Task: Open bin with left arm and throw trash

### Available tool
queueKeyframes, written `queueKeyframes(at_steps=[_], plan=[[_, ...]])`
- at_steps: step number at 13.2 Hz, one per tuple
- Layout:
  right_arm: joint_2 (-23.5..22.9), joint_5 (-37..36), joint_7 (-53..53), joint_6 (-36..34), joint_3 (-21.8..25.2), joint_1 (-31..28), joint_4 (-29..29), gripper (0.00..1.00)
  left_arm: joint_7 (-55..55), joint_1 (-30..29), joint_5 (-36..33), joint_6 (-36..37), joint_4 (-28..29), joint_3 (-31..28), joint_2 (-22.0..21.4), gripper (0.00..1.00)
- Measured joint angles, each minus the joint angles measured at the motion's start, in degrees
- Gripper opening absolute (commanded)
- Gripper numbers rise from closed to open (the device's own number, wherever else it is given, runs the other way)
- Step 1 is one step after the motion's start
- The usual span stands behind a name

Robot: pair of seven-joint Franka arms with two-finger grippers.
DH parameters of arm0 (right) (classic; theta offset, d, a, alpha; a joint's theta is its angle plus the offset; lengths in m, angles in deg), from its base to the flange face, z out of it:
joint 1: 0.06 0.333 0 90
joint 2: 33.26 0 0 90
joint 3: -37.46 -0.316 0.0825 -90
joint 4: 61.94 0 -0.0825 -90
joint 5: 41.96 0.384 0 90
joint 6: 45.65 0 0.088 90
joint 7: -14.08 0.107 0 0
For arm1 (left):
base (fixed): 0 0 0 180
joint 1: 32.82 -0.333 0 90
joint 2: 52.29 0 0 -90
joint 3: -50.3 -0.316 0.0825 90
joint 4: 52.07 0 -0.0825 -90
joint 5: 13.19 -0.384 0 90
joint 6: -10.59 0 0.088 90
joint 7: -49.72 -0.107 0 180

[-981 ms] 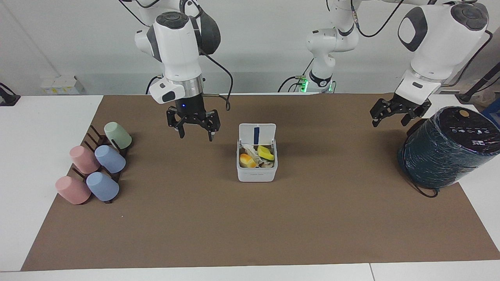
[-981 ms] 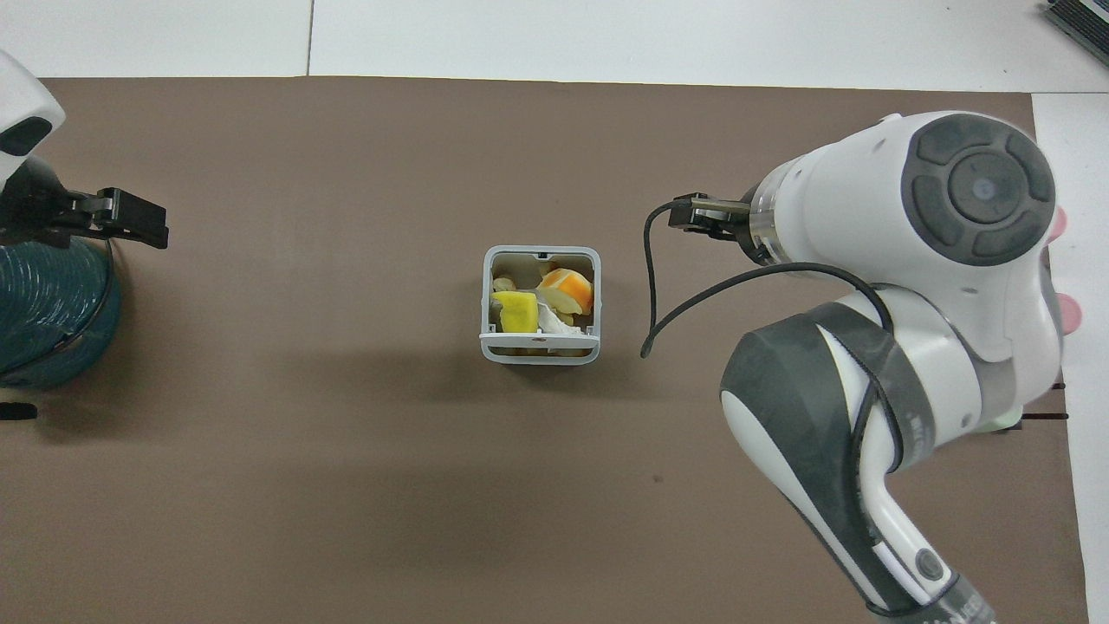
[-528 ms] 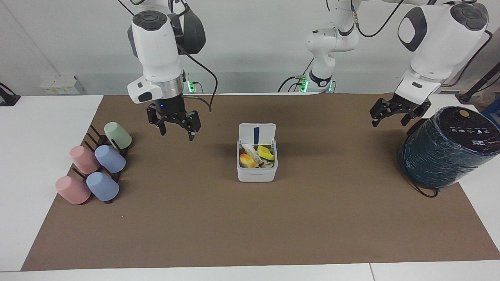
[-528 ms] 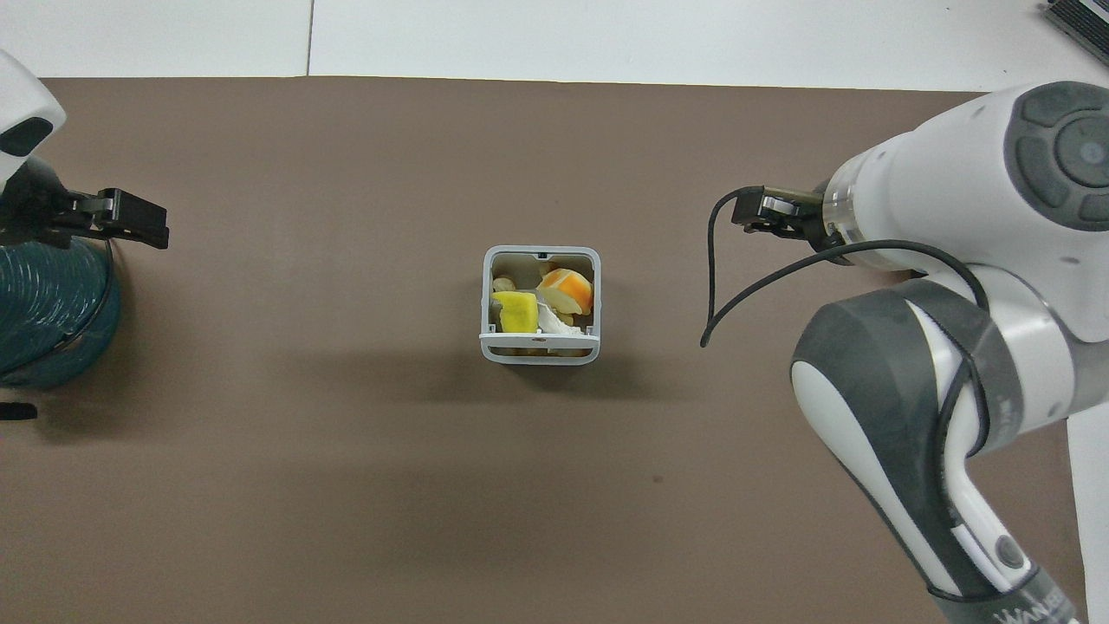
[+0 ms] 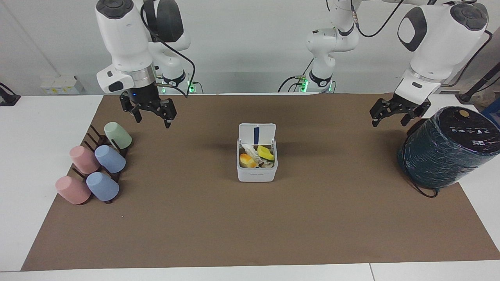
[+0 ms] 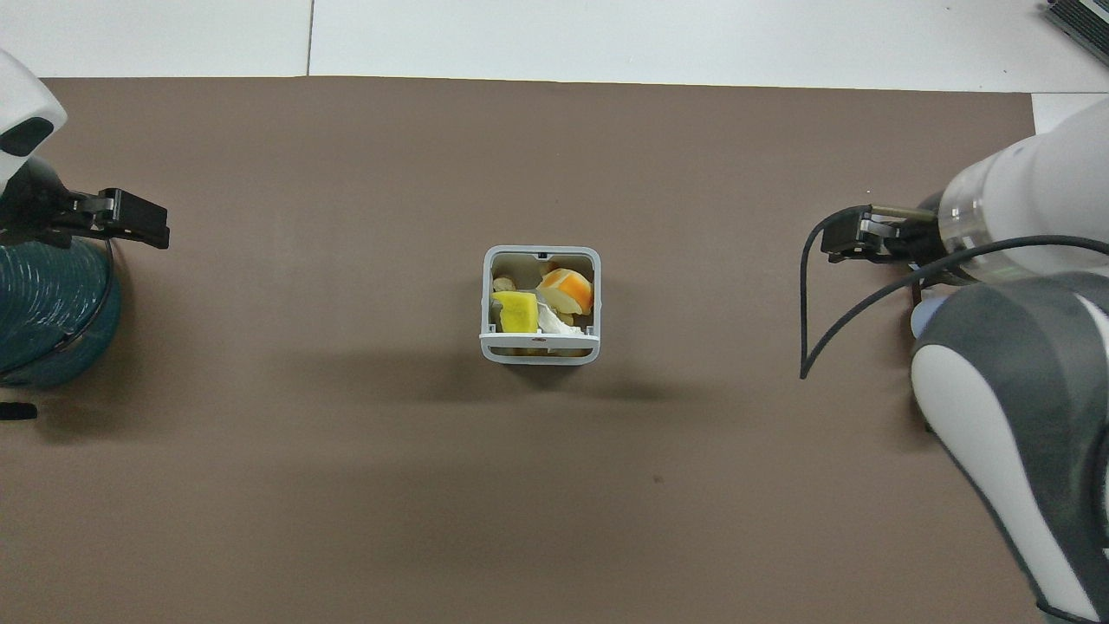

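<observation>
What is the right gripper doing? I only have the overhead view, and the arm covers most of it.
Observer: The right gripper hangs open and empty over the mat, beside a rack of cups.
Operator: How many cups? I can barely see any.
Observer: Five, lying on their sides: two pink, two blue, one green.
Operator: Is the bin's lid fully up?
Observer: Yes, the lid stands upright on the bin, with its blue strip showing.
</observation>
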Motion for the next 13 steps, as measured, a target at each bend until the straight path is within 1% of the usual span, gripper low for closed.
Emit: queueKeyframes(at_steps=[3,5,13], plan=[[0.9,1.7,-3.7,-2.5,4.2,0.6,0.0,1.00,-0.1,0.0,0.0,0.0,0.0,0.0,0.0,1.00],[1.1,2.6,-4.6,-2.9,5.5,0.6,0.0,1.00,-0.1,0.0,0.0,-0.1,0.0,0.0,0.0,1.00],[1.4,2.7,-7.0,-3.0,6.0,0.4,-0.8,1.00,-0.1,0.0,0.0,-0.7,0.0,0.1,0.0,1.00]])
